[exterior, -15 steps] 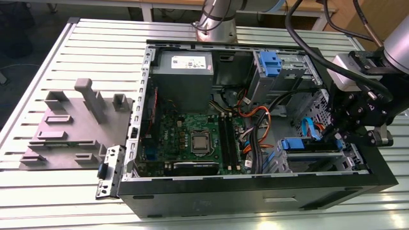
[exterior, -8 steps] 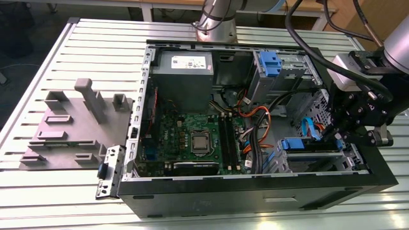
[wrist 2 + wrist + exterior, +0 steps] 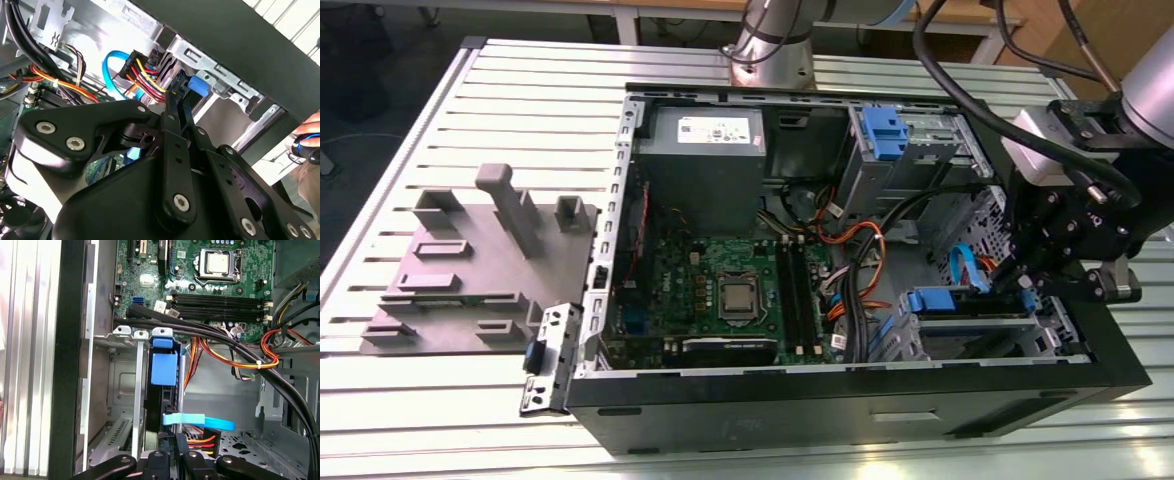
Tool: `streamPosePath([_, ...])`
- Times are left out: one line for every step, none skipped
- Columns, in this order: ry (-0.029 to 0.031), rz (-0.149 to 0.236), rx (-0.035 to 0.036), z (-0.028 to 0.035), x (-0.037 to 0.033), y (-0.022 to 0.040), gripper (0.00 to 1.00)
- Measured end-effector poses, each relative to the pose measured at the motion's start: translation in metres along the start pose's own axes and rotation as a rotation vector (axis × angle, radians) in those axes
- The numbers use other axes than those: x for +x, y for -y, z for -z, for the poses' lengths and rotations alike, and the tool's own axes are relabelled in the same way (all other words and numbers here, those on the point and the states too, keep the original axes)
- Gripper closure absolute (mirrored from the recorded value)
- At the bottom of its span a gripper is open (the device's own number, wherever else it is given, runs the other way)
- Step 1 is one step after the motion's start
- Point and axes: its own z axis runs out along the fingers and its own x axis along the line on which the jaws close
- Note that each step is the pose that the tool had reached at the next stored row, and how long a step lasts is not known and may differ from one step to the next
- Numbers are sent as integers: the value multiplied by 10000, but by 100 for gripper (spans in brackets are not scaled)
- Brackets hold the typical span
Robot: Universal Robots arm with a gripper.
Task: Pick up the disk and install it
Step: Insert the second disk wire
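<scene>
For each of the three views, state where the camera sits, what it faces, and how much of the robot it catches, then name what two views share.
Exterior view: off the arm, above the table, looking down into the open computer case; the arm's wrist and hand show at the exterior view's right.
First wrist view: rides near the wrist, faces the drive bay and motherboard; the hand's linkage shows.
Second wrist view: rides near the wrist, looks along the hand toward the bay.
Shared: both wrist views show the blue cable.
</scene>
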Motion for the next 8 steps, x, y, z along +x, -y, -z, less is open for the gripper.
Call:
streamPosePath([0, 0, 0, 0, 0, -1, 83])
streamPosePath([-1, 1, 0, 0, 0, -1, 83])
streamPosePath([-1, 1, 0, 0, 0, -1, 83])
streamPosePath([-1, 1, 0, 0, 0, -2, 83])
streamPosePath([2, 0, -29, 0, 0, -2, 83])
streamPosePath([10, -1, -127, 0, 0, -2, 83])
streamPosePath([10, -2, -145, 0, 0, -2, 83])
streamPosePath([11, -2, -147, -1, 0, -2, 83])
